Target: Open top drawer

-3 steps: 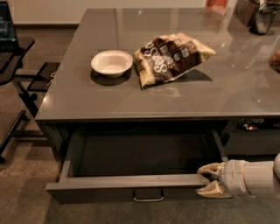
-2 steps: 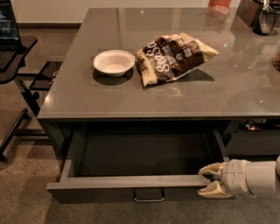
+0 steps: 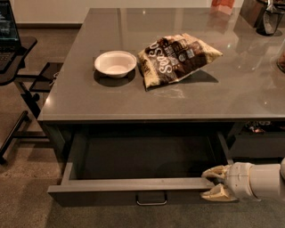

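The arm (image 3: 262, 180) is cut off at the right edge of my feed, so I only get a white sleeve and the end effector (image 3: 213, 183). The back of the top drawer (image 3: 142, 156) sits in shadow under the worktop (image 3: 133, 104), and I can't see its rear wall. Right of the drawer is a dark opening (image 3: 256, 133) with small bits at its top that I can't make out. At top right, 1 dark object (image 3: 267, 15) and 1 orange thing (image 3: 225, 3) are cropped by the frame. A black stand (image 3: 18, 67) is cut off at left.

The top drawer is below the worktop's near edge, pulled well out toward the camera. Its long axis runs left-right, parallel to that edge. The front panel (image 3: 111, 191) faces the camera, with the loop handle (image 3: 151, 199) at its centre. The interior is plain grey and flat.

The end effector is low right in view, at the right end of the front panel, pointing left. Its 2 tan fingers are well apart, 1 (image 3: 216, 171) over the top rim on the inner side and 1 on the outer face, with the panel between them. It is well apart from the handle.

On the worktop, 1 white bowl (image 3: 115, 63) sits just beside 1 chip bag (image 3: 178, 55) lying flat.
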Action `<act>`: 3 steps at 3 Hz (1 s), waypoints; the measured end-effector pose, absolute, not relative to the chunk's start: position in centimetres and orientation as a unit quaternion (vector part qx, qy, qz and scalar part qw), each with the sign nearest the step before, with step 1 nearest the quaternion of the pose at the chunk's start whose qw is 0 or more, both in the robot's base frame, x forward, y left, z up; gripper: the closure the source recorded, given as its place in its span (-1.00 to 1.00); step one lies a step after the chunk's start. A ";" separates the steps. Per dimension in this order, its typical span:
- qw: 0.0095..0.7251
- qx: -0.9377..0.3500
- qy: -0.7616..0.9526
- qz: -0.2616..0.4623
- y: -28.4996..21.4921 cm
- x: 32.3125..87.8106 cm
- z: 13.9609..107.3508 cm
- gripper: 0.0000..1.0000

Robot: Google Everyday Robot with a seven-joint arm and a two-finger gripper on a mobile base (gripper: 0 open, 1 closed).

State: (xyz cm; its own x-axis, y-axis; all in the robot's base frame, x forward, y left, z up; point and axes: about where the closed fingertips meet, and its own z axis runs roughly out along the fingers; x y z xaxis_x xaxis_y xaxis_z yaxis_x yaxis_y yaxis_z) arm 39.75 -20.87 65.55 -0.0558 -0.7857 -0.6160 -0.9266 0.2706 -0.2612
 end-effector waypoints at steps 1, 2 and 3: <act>0.343 -0.595 0.719 0.103 -20.9 39.7 65.5 -0.34; 0.351 -0.589 0.716 0.131 -22.0 38.1 64.2 -0.81; 0.351 -0.588 0.716 0.135 -21.9 37.8 64.4 -0.74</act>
State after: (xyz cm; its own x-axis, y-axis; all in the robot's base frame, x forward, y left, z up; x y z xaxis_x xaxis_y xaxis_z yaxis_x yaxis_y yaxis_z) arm 37.82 -21.93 64.37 -0.0618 -0.7468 -0.6622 -0.9371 0.2718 -0.2191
